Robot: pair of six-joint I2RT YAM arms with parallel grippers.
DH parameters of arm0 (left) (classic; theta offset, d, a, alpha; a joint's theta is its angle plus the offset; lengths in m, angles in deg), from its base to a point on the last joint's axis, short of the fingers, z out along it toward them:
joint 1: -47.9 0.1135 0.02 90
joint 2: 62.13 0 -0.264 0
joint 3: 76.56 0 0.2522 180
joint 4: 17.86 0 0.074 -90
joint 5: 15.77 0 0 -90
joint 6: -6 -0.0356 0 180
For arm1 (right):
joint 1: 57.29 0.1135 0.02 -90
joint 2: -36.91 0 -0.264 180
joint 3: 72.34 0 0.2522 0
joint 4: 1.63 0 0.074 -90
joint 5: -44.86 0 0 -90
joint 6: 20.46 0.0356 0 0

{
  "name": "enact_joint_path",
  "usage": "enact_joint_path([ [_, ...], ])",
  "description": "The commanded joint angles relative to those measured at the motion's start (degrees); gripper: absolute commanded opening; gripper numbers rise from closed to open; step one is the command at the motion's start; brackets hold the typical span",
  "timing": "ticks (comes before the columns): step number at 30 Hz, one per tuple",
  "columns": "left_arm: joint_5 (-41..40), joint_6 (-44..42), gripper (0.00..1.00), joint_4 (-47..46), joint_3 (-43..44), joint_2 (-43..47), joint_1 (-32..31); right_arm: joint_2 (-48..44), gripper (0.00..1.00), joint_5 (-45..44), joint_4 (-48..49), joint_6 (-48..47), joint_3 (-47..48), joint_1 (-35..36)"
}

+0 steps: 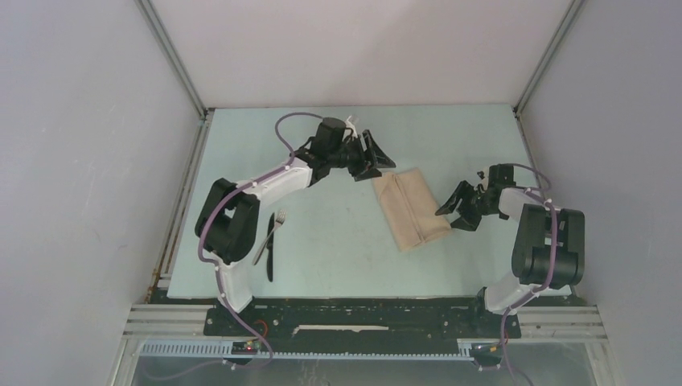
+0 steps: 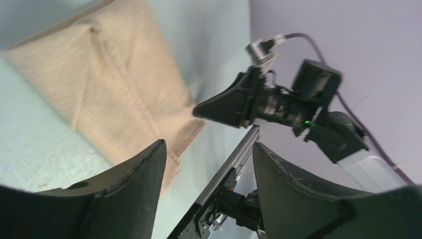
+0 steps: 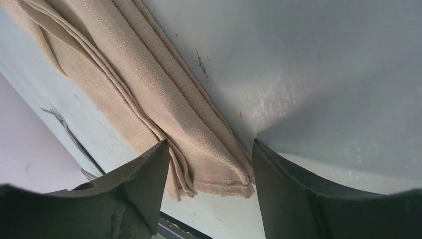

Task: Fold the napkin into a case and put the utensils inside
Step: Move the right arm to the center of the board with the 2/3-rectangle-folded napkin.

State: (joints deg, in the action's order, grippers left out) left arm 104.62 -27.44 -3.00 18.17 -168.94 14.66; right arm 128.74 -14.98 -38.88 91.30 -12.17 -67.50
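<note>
Beige and softly layered, the folded napkin lies mid-worktop between the open, empty left end effector and right end effector, likely light, limp and best pinched at a stacked corner.

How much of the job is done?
About halfway. Done: the napkin lies folded into a flat packet. In hand: nothing; the left gripper and right gripper are open and empty at its ends. Left: the fork and knife lie on the table, well apart from the napkin, not yet inside.
</note>
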Motion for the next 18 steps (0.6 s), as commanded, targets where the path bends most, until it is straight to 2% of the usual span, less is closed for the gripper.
enact_joint_path([
  [1, -0.1, -3.2, 0.65, 1.9, -2.9, -0.7, -1.6, -0.9, 0.67, 0.3, 1.6, -1.4, -1.3, -0.3],
  [3, -0.2, -4.4, 0.59, 2.0, -4.7, 0.6, -1.8, -0.6, 0.59, 1.6, 2.7, -0.8, -2.6, -0.2],
  [7, -2.8, -9.5, 0.53, 4.0, -8.3, 4.7, -3.6, -2.9, 0.40, 4.8, 4.5, 1.6, -6.9, 0.6],
  [9, -4.8, -12.2, 0.53, 5.6, -9.5, 6.2, -5.6, -6.0, 0.35, 6.1, 6.0, 4.7, -10.2, 2.2],
  [10, -6.1, -13.6, 0.57, 6.3, -10.0, 6.8, -6.9, -8.8, 0.35, 6.5, 7.0, 6.8, -12.2, 3.4],
  [13, -12.1, -18.3, 0.67, 9.1, -11.5, 8.1, -11.6, -17.1, 0.36, 6.6, 12.8, 16.1, -19.0, 9.4],
  [14, -15.4, -19.8, 0.69, 9.9, -12.2, 8.8, -13.4, -19.6, 0.39, 6.6, 14.5, 18.7, -20.7, 11.6],
  [16, -21.7, -22.9, 0.72, 11.2, -13.2, 9.9, -17.4, -24.6, 0.51, 4.4, 12.9, 20.1, -21.4, 14.6],
  [18, -27.9, -25.3, 0.75, 13.5, -12.6, 10.1, -21.6, -28.6, 0.67, 0.1, 7.3, 17.1, -20.3, 13.1],
])
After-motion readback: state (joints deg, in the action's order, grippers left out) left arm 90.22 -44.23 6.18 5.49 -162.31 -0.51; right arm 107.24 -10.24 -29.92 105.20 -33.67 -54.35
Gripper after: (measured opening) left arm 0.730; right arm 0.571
